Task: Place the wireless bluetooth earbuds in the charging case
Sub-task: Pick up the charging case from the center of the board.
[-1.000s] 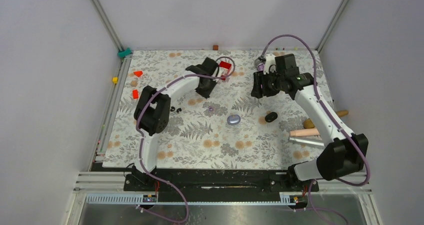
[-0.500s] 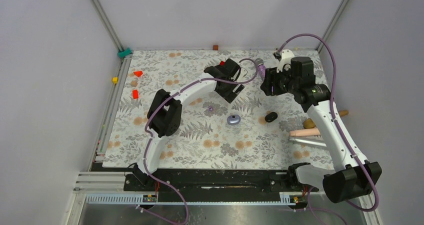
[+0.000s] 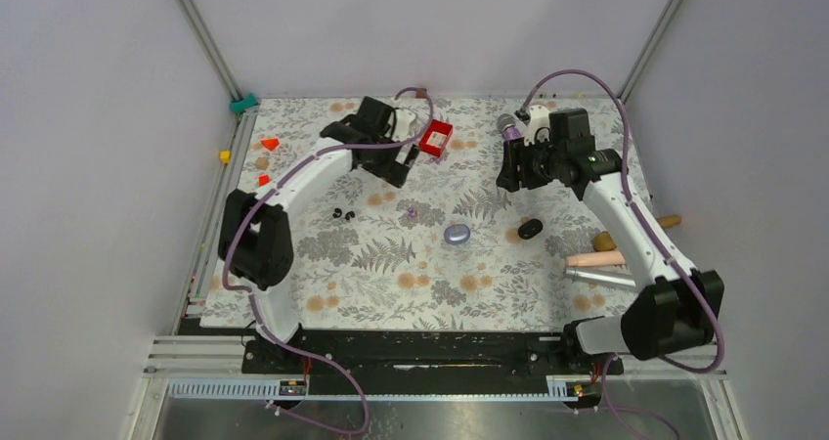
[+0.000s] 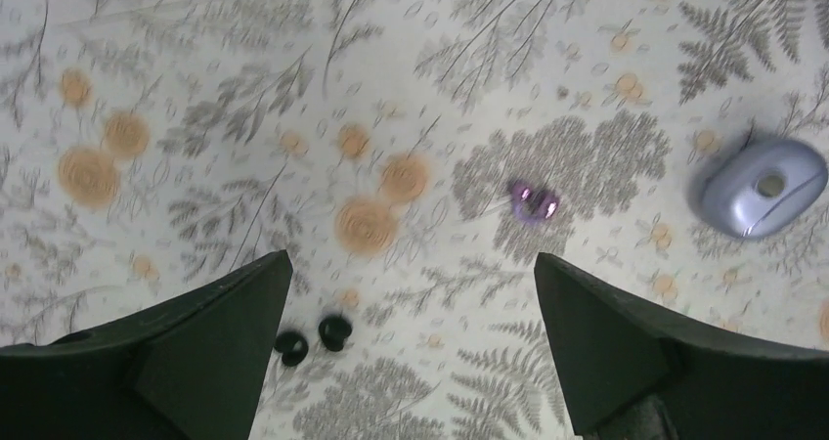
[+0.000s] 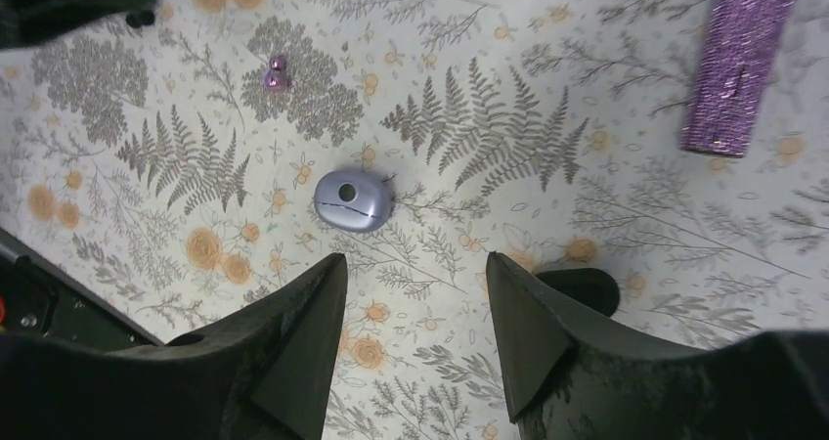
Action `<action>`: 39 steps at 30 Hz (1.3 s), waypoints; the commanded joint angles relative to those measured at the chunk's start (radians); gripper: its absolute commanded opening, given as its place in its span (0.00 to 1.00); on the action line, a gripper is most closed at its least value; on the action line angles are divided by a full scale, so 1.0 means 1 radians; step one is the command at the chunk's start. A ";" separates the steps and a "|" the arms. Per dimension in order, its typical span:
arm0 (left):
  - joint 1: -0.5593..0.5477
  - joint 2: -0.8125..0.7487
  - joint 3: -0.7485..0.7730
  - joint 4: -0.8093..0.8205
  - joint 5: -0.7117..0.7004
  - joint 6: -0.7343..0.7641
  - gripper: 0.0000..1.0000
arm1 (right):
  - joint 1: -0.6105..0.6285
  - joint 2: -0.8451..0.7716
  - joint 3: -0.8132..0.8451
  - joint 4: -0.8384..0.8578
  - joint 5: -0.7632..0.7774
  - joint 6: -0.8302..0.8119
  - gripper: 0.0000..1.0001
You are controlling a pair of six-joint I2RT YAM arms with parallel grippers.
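No text, label, brand, number or sign can be read in any view. On the case [image 5: 353, 201] only a small dark round dot and a thin seam are seen, with no lettering. In the top view, the red box [image 3: 436, 138] at 12 o'clock from the case is too small for any print on it to be made out.

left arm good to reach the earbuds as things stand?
Probably yes. The earbuds lie bare on the mat, side by side, close below the left gripper, nothing on or against them. Its jaws stand wide open and empty; the charging case sits well aside.
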 commanded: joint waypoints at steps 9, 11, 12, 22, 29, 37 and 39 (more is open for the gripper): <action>0.336 -0.434 -0.425 0.062 0.257 0.108 0.99 | 0.100 0.277 0.113 -0.115 -0.043 -0.015 0.57; 0.355 -0.496 -0.473 0.077 0.246 0.108 0.98 | 0.135 0.316 0.124 -0.132 -0.035 -0.012 0.54; 0.364 -0.518 -0.491 0.082 0.248 0.106 0.99 | 0.146 0.334 0.129 -0.143 -0.041 -0.009 0.52; 0.440 -0.595 -0.552 0.120 0.262 0.111 0.99 | 0.233 0.421 0.135 -0.200 -0.111 -0.039 0.46; 0.448 -0.579 -0.556 0.126 0.283 0.103 0.99 | 0.280 0.540 0.136 -0.214 -0.108 -0.049 0.46; 0.454 -0.573 -0.564 0.141 0.285 0.099 0.98 | 0.290 0.626 0.145 -0.223 -0.111 -0.035 0.47; 0.454 -0.569 -0.564 0.143 0.289 0.099 0.99 | 0.290 0.636 0.149 -0.223 -0.111 -0.032 0.47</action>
